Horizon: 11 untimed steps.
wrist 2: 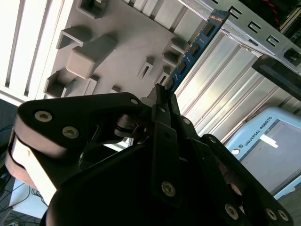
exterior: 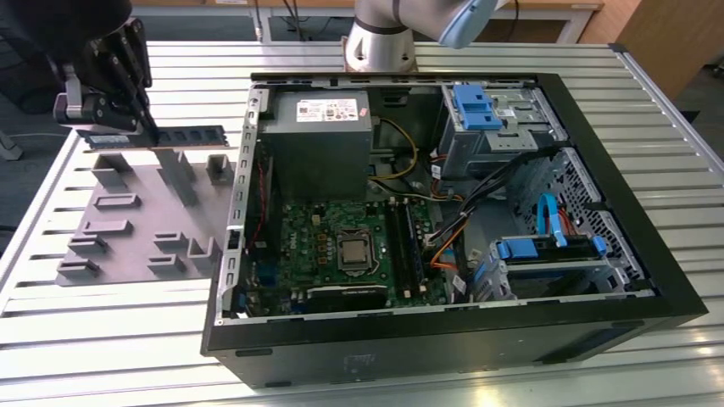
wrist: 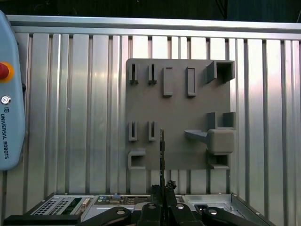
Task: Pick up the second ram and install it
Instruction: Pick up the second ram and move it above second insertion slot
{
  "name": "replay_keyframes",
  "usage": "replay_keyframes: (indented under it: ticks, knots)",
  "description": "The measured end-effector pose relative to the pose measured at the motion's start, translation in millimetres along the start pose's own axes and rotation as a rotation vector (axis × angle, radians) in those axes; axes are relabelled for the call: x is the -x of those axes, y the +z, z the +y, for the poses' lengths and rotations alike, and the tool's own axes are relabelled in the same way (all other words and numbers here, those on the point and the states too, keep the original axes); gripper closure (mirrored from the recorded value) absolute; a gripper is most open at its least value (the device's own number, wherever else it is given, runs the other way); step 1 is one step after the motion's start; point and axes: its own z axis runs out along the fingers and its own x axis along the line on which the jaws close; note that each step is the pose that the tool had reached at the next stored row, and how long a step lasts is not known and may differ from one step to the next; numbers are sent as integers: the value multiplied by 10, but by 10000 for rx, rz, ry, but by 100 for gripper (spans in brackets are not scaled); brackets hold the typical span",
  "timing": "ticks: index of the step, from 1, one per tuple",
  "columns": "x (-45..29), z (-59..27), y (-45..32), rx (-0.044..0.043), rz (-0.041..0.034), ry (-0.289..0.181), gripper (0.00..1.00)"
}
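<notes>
**Second ram held near its middle above the fixture, outside the case**

Exterior view: the gripper has its fingers clamped near the middle of the second ram. The stick runs level toward the open computer case, above the grey fixture. Its long axis appears to lie crosswise to the dark memory slots on the motherboard.

Second wrist view: the second ram projects straight out from the gripper, past the fixture.

First wrist view: the second ram shows edge-on as a thin line in line with the gripper, over the fixture.
</notes>
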Motion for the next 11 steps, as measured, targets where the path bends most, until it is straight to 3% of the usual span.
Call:
replay_keyframes:
  ticks: [11]
  knots:
    - [0,-43,-1,0,0,0,86]
